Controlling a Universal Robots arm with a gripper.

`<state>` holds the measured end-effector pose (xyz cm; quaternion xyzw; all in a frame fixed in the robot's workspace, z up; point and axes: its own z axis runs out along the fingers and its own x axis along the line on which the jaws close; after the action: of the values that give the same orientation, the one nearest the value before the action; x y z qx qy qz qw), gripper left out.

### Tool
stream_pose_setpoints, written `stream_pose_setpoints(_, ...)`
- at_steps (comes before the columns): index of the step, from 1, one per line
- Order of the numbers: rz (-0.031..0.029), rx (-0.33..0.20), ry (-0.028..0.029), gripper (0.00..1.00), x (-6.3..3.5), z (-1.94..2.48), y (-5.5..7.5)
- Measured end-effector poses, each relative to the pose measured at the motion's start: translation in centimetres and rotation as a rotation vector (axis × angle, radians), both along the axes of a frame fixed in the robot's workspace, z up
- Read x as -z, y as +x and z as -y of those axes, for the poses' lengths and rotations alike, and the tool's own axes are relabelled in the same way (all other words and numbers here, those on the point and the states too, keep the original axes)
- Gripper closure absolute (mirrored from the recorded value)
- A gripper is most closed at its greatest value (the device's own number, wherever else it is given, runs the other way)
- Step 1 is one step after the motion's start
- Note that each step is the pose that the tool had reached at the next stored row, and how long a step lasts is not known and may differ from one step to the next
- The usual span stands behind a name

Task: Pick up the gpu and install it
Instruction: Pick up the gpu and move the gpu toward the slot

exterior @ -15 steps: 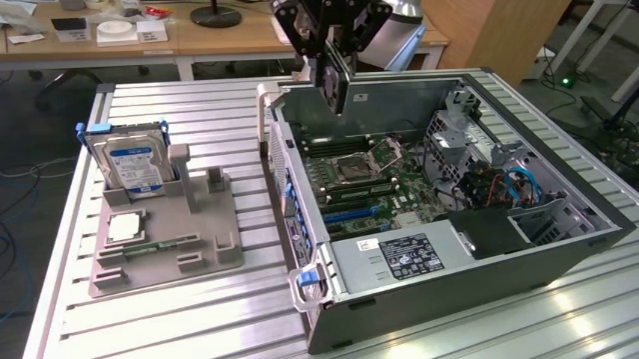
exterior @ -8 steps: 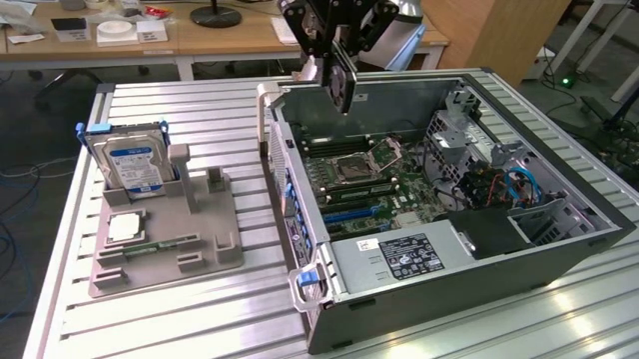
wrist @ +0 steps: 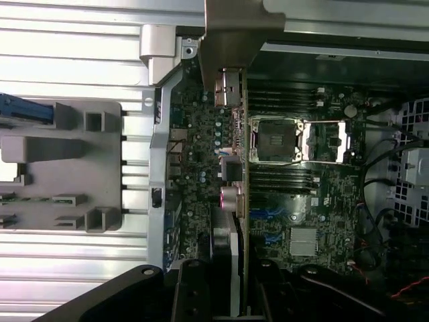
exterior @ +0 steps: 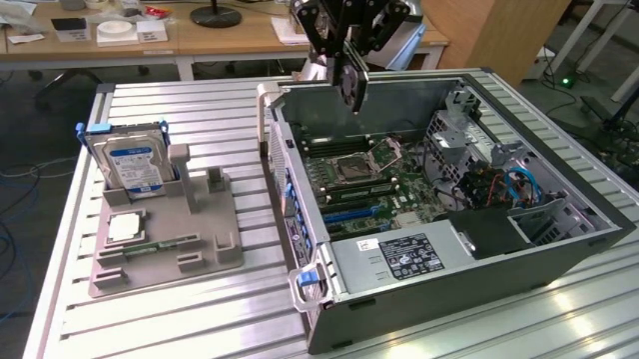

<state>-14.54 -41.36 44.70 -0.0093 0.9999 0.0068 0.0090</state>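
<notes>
Gripper [exterior: 349, 46], exterior view: clamped on the top of the gpu [exterior: 354, 86], which hangs on edge above the far end of the open computer case [exterior: 559, 247], clear of the motherboard [exterior: 370, 179] below. Hard drive [exterior: 132, 161] stands in a grey holder [exterior: 190, 239] on the slatted table [exterior: 200, 321], well apart toward the exterior view's left. Wrist view: dark fingers [wrist: 193, 295] grip the card from both sides; the gpu [wrist: 233, 181] shows edge-on, with its silvery bracket [wrist: 231, 30] over the case wall [wrist: 161, 168]. CPU socket [wrist: 275, 137] lies just beside the card's line; blue slots [wrist: 268, 218] lie uncovered, with open board around them.
</notes>
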Motion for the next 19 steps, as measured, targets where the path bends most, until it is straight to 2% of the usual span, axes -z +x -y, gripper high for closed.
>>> stream_pose_setpoints(19,0.0000,-0.002,0.0067,0.72,0.00,0.00,3.7)
